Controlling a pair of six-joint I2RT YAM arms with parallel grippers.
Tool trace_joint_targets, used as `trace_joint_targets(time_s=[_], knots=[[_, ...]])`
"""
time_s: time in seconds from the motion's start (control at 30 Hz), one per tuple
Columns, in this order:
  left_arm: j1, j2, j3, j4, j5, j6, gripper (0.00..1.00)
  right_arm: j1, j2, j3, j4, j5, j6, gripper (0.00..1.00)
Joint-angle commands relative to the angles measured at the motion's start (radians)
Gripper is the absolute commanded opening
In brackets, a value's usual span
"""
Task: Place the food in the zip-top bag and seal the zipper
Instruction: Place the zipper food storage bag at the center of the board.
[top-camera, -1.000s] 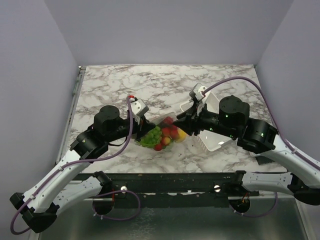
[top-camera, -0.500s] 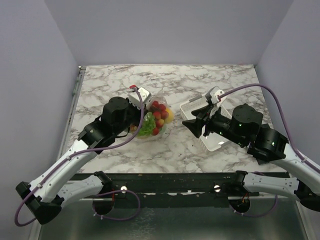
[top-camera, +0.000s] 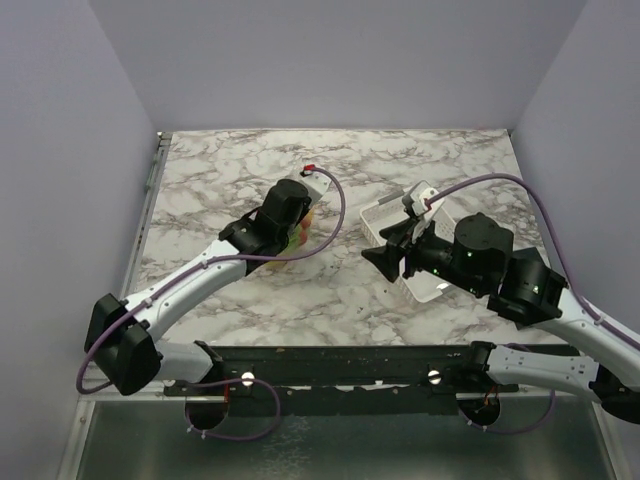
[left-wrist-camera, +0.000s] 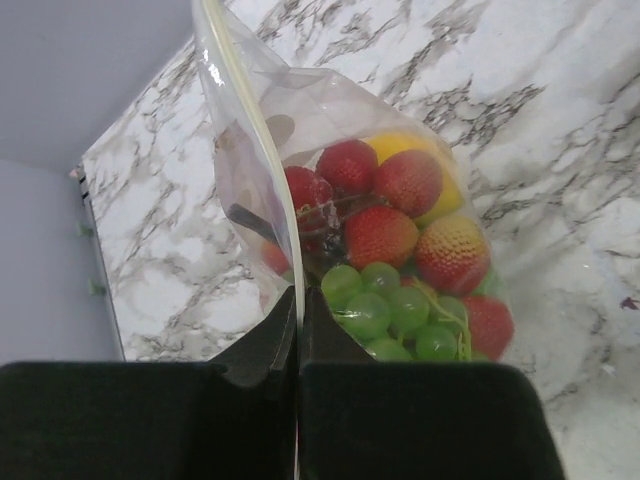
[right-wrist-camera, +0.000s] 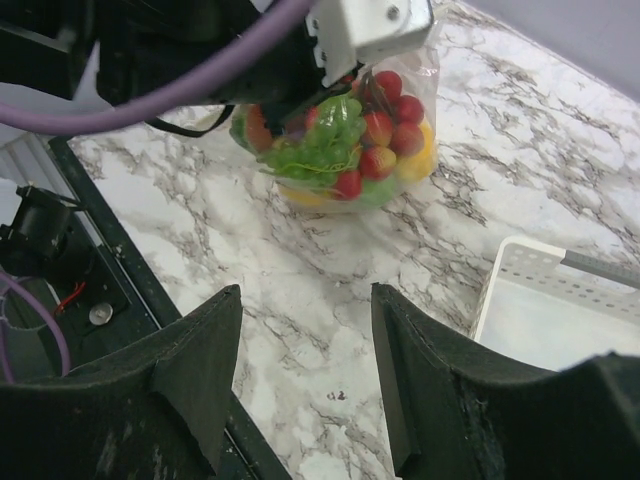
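The clear zip-top bag holds the food: red strawberries, green grapes and a yellow piece. My left gripper is shut on the bag's whitish zipper strip, which runs up from between the jaws. In the top view the left gripper is over the bag near the table's middle. In the right wrist view the bag sits on the marble under the left arm. My right gripper is open and empty, apart from the bag; it also shows in the top view.
A white slotted basket stands on the marble at the right, under the right arm; its corner shows in the right wrist view. The table's dark near edge runs at the left of that view.
My left gripper has carried the bag down and away toward the table's middle. My right gripper let go of the bag, opened and drew back to the right.
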Motion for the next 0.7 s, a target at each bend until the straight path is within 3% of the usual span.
trace_joint_targets(time_s=[0.0,0.3,0.47,0.67], knots=[[-0.001,0.072,0.065,0.138,-0.152,0.111,0.0,0.001,-0.038,-0.019,0.005,-0.018,0.006,0.6],[-0.011,0.225,0.06,0.134,0.046,-0.067,0.0,0.002,-0.079,-0.045,-0.011,0.006,0.012,0.61],[-0.083,0.29,0.048,0.128,0.089,-0.161,0.0,0.002,-0.091,-0.054,-0.012,0.026,0.02,0.64],[-0.172,0.344,0.033,0.12,0.106,-0.249,0.29,0.001,-0.091,-0.056,-0.035,0.053,0.025,0.68]])
